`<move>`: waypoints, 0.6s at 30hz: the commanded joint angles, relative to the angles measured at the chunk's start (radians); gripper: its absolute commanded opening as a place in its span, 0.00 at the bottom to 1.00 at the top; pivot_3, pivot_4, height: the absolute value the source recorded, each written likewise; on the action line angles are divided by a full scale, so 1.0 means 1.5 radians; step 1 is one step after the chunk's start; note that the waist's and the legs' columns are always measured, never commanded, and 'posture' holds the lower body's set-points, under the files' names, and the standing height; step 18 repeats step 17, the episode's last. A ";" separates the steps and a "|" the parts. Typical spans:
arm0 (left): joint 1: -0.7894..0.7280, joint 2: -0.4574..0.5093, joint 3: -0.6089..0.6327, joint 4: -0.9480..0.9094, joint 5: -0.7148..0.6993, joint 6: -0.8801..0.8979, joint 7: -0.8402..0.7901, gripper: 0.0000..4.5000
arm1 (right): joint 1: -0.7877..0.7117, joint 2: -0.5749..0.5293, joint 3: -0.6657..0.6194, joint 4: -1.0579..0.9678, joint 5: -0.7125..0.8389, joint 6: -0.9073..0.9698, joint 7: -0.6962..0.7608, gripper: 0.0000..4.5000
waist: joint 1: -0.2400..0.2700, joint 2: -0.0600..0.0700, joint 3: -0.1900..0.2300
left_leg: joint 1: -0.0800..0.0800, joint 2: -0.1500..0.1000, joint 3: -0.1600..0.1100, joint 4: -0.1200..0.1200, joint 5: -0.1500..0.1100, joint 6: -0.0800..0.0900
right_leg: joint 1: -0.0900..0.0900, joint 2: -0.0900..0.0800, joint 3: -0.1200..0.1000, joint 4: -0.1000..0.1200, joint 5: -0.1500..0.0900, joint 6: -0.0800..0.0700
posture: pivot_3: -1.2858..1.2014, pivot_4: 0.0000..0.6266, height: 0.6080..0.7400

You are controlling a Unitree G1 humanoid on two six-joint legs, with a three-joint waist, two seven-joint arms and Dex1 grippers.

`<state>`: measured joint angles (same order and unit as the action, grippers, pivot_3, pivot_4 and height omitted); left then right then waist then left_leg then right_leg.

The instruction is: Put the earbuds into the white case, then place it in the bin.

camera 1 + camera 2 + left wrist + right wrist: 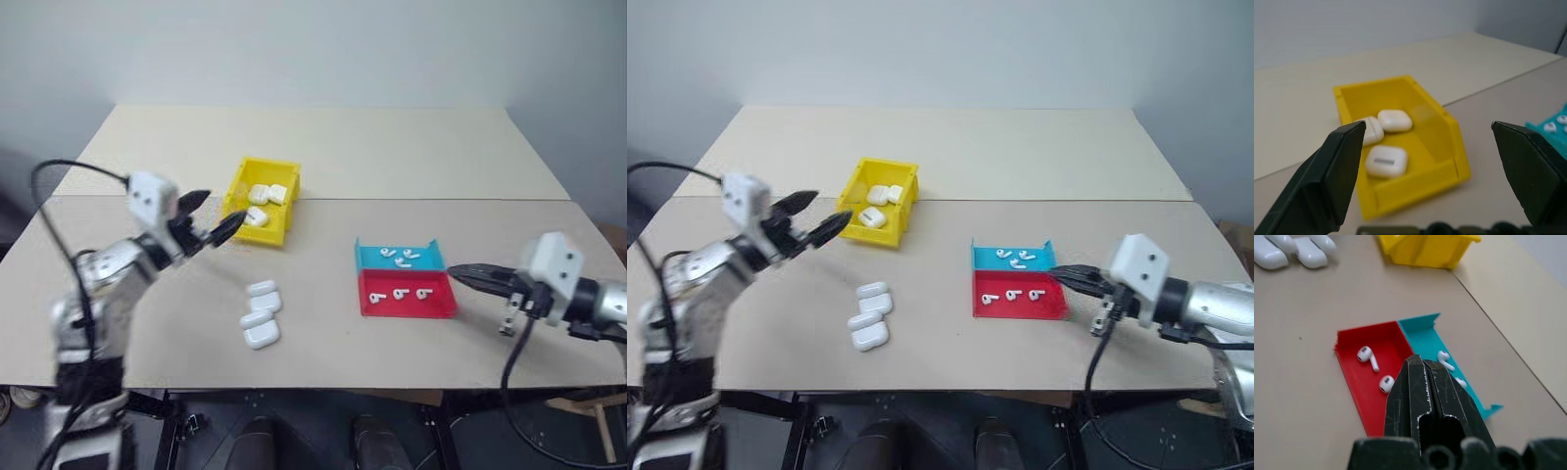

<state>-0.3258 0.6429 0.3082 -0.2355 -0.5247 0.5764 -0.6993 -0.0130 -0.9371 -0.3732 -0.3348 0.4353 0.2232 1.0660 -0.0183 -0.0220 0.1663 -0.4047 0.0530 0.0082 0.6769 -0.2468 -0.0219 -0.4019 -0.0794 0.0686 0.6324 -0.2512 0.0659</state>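
Left gripper (pixel 217 218) spread wide and empty beside yellow plastic open-top bin (pixel 241 177), three glossy white cases inside. Right gripper (pixel 1065 276) clenched, holding nothing, just beside red-and-blue tray (pixel 1017 308) of tiny white earbuds (pixel 1011 294). Two more white cases (pixel 262 315), lids open, on beige table (pixel 333 147). Next, probably: take one, seat buds gently.
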 commanded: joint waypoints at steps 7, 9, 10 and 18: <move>0.264 0.155 0.226 -0.130 -0.069 -0.037 -0.208 0.99 | 0.010 -0.095 -0.117 0.180 0.003 -0.124 0.155 0.00 | 0.003 0.000 0.000 | 0.001 0.000 0.001 -0.001 0.000 0.000 | 0.001 0.000 0.000 -0.001 -0.001 -0.001 | 0.52 0.24 1.00; 0.300 0.163 0.251 -0.138 -0.073 -0.046 -0.234 0.99 | 0.010 -0.101 -0.117 0.194 0.002 -0.133 0.165 0.00 | 0.003 0.000 0.000 | 0.002 0.001 0.001 -0.001 0.000 0.000 | 0.001 0.000 0.000 -0.001 -0.001 -0.001 | 0.52 0.24 1.00; 0.313 0.165 0.260 -0.141 -0.074 -0.050 -0.243 0.99 | 0.011 -0.102 -0.116 0.199 0.002 -0.138 0.169 0.00 | 0.003 0.000 0.000 | 0.002 0.000 0.001 -0.001 0.000 0.000 | 0.001 0.000 0.000 -0.001 -0.001 -0.001 | 0.52 0.24 1.00; 0.333 0.165 0.283 -0.145 -0.090 -0.049 -0.247 0.99 | 0.004 -0.102 -0.104 0.209 0.002 -0.138 0.174 0.00 | 0.003 0.000 0.000 | 0.004 0.000 0.001 -0.001 0.000 0.000 | 0.004 0.000 0.000 -0.001 -0.001 -0.001 | 0.52 0.24 1.00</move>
